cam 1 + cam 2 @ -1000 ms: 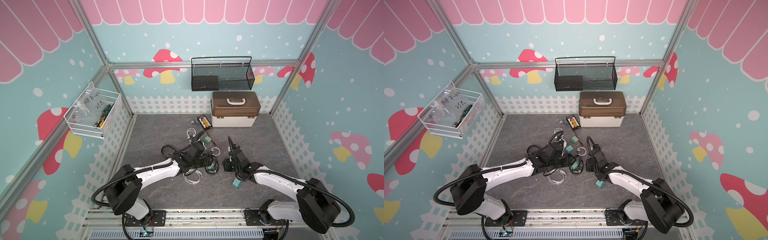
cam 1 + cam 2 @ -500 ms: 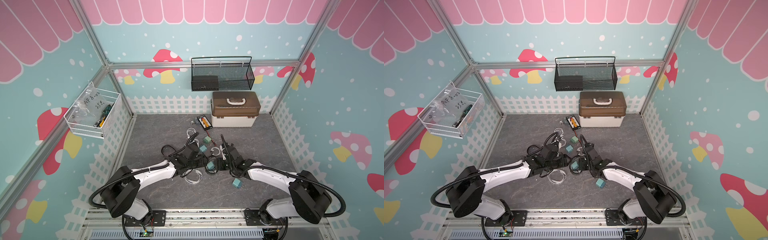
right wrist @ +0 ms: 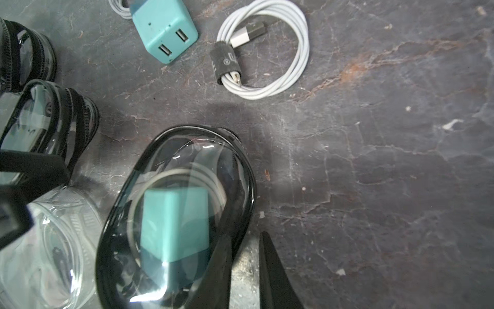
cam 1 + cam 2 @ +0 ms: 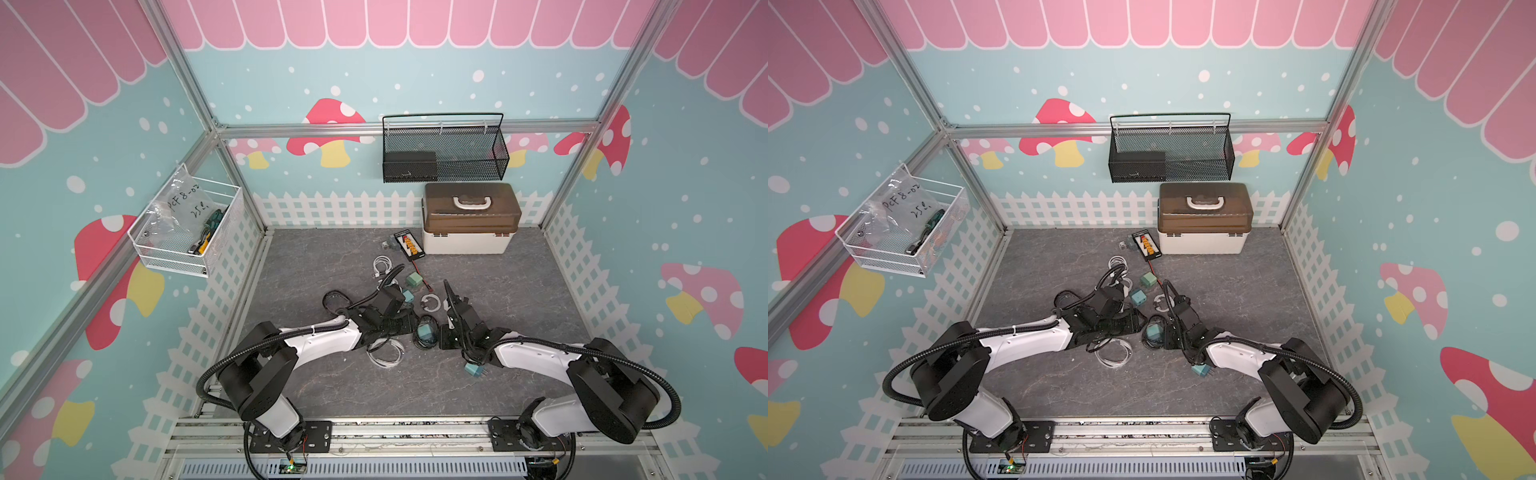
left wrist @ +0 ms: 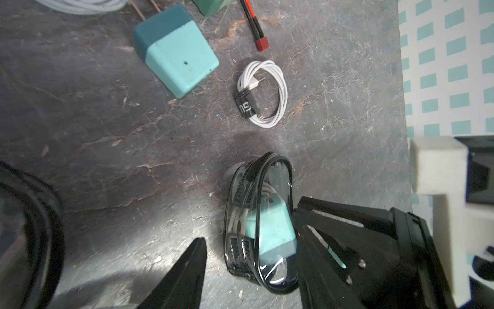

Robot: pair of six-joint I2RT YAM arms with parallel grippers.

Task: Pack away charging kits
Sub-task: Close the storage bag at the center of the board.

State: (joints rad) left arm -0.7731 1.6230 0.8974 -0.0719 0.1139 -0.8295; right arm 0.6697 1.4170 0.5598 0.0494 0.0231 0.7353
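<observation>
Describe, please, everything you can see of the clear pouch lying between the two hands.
The clear pouch is a small oval case of glossy transparent plastic edged in black piping, with black zipper tape along its side. Inside sit a teal cube adapter and a coil of white cable around it. It rests on the grey mat, near the middle of the floor. The right hand has its fingertips at the rim; whether they pinch it cannot be told.
</observation>
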